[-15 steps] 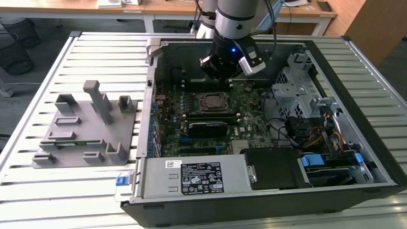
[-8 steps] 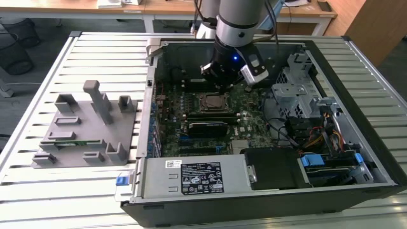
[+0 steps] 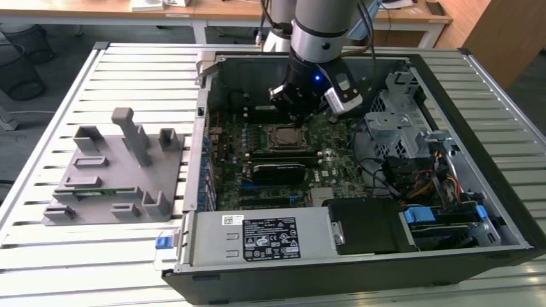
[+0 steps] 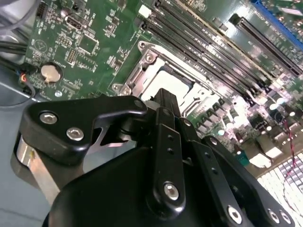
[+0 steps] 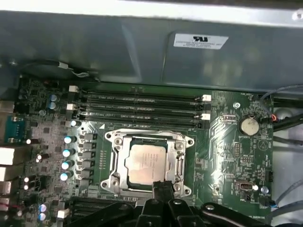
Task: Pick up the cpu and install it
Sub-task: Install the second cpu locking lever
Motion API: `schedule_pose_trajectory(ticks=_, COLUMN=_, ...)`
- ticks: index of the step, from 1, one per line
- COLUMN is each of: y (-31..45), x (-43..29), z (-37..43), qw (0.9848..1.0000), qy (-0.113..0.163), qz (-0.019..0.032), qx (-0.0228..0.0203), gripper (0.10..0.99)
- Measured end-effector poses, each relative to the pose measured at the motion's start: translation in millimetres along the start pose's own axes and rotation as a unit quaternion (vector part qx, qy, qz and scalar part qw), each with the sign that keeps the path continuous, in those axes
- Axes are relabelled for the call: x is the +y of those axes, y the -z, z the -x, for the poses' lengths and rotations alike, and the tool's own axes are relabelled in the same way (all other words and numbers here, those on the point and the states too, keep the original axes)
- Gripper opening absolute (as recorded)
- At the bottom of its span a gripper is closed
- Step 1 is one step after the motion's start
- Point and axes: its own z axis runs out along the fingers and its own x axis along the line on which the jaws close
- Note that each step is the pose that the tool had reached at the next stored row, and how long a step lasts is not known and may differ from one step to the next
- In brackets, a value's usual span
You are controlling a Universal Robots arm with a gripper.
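Note:
The cpu point(image 5: 147, 162) lies flat inside the metal socket frame point(image 5: 111, 163) on the green motherboard, its silver-grey top facing up. In the second wrist view the cpu point(image 4: 171, 84) shows just beyond my fingertips. My gripper point(image 5: 162, 187) hangs a little above the socket's edge, shut, with nothing between its fingers. In the exterior view the gripper point(image 3: 298, 114) sits inside the open computer case, just behind the cpu point(image 3: 284, 135).
A grey fixture block point(image 3: 115, 173) with a green memory stick stands on the slatted table at the exterior view's left. Case walls point(image 3: 204, 128), the power supply point(image 3: 256, 238), a drive cage point(image 3: 397, 125) and cables surround the board. Memory slots point(image 5: 142, 106) run beside the socket.

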Motion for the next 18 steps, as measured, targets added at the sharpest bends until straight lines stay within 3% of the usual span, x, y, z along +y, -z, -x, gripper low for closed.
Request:
schedule_pose_trajectory(ticks=4, y=2.6, x=-1.7, z=-0.1, qw=1.0, qy=0.0, qz=0.0001, qx=0.0001, gripper=0.106)
schedule_pose_trajectory(ticks=11, y=4.4, x=-27.5, z=-1.6, qw=1.0, qy=0.0, qz=0.0001, qx=0.0014, gripper=0.106)
schedule_pose_trajectory(ticks=12, y=4.3, x=-29.5, z=-1.7, qw=1.0, qy=0.0, qz=0.0004, qx=0.0048, gripper=0.106)
schedule_pose_trajectory(ticks=15, y=3.5, x=-31.8, z=-1.4, qw=0.9997, qy=-0.002, qz=0.0015, qx=0.0243, gripper=0.106)
schedule_pose_trajectory(ticks=16, y=2.6, x=-32.7, z=-1.4, qw=0.9996, qy=-0.003, qz=0.0016, qx=0.0277, gripper=0.106)
schedule_pose_trajectory(ticks=18, y=-0.2, x=-35.5, z=-2.1, qw=0.9996, qy=-0.002, qz=0.0017, qx=0.0282, gripper=0.106)
